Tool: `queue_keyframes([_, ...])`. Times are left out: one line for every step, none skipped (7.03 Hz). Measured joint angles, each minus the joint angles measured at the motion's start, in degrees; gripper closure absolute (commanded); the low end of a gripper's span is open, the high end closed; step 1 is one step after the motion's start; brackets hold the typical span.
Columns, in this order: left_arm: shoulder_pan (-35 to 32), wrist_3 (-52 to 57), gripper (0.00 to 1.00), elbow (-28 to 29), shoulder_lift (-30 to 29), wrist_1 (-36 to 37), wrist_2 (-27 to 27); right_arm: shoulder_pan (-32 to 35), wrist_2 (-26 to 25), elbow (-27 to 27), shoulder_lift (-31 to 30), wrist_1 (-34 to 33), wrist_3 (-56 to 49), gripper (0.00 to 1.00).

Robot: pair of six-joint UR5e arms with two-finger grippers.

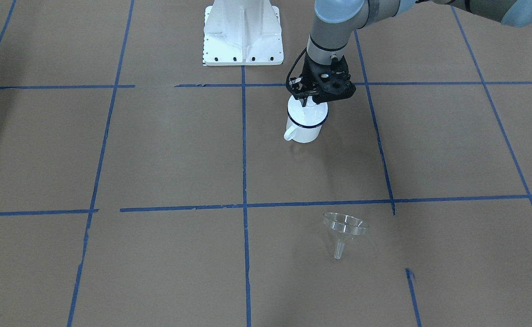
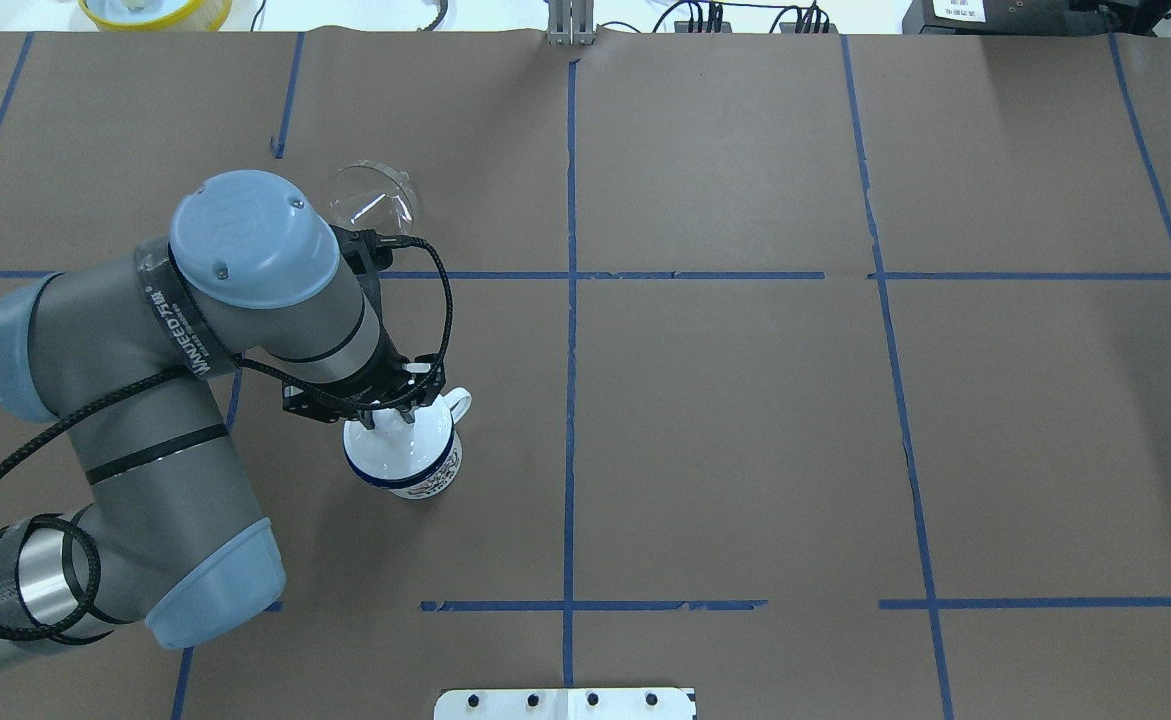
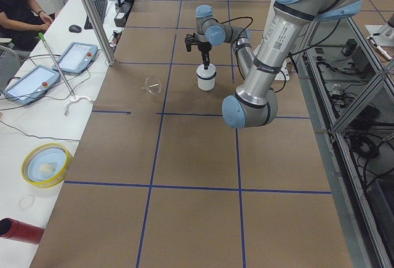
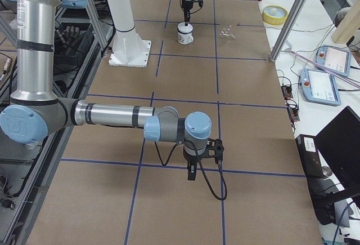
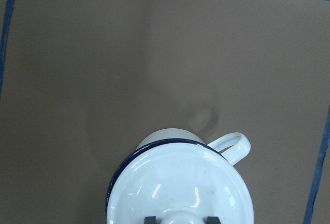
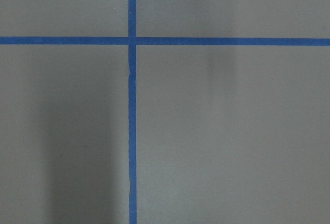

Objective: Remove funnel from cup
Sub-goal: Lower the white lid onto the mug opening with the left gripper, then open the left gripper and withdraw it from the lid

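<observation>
The clear funnel [image 1: 344, 229] lies on its side on the brown table, well apart from the cup; it also shows in the overhead view [image 2: 373, 197]. The white cup [image 1: 305, 129] with a dark blue rim stands upright, its handle [image 5: 234, 144] to one side. A white round knobbed lid [image 5: 180, 183] covers its mouth. My left gripper [image 1: 304, 101] hangs straight above the cup, its fingers opening around the lid's knob [image 2: 392, 415]. My right gripper [image 4: 192, 176] shows only in the exterior right view, low over bare table far from the cup; I cannot tell its state.
The robot's white base plate [image 1: 243, 41] stands behind the cup. Blue tape lines cross the table [image 2: 745, 420]. Beyond the table's edge are a yellow bowl [image 3: 46, 164], a red cylinder [image 3: 18, 230] and two tablets [image 3: 77, 56].
</observation>
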Motion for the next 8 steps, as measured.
queue_keyframes([0.0,0.0,0.01,0.0,0.0,0.0,0.0,0.0,0.0,0.0,0.0,0.0,0.0,0.0])
queue_keyframes([0.0,0.0,0.01,0.0,0.1,0.0,0.0,0.0,0.0,0.0,0.0,0.0,0.0,0.0])
queue_keyframes([-0.1,0.0,0.0,0.0,0.1,0.0,0.0,0.0,0.0,0.0,0.0,0.0,0.0,0.0])
queue_keyframes([-0.1,0.1,0.0,-0.1,0.2,0.0,0.0,0.0,0.0,0.0,0.0,0.0,0.0,0.0])
queue_keyframes([-0.2,0.4,0.0,-0.3,0.2,0.0,0.0,0.0,0.0,0.0,0.0,0.0,0.0,0.0])
queue_keyframes([-0.7,0.8,0.0,-0.7,0.1,-0.3,0.1,0.0,0.0,0.0,0.0,0.0,0.0,0.0])
queue_keyframes([-1.8,1.1,0.0,-1.3,0.3,-1.9,0.2,0.0,0.0,0.0,0.0,0.0,0.0,0.0])
queue_keyframes([-3.0,1.3,0.0,-1.6,0.8,-5.4,1.0,0.0,0.0,0.0,0.0,0.0,0.0,0.0])
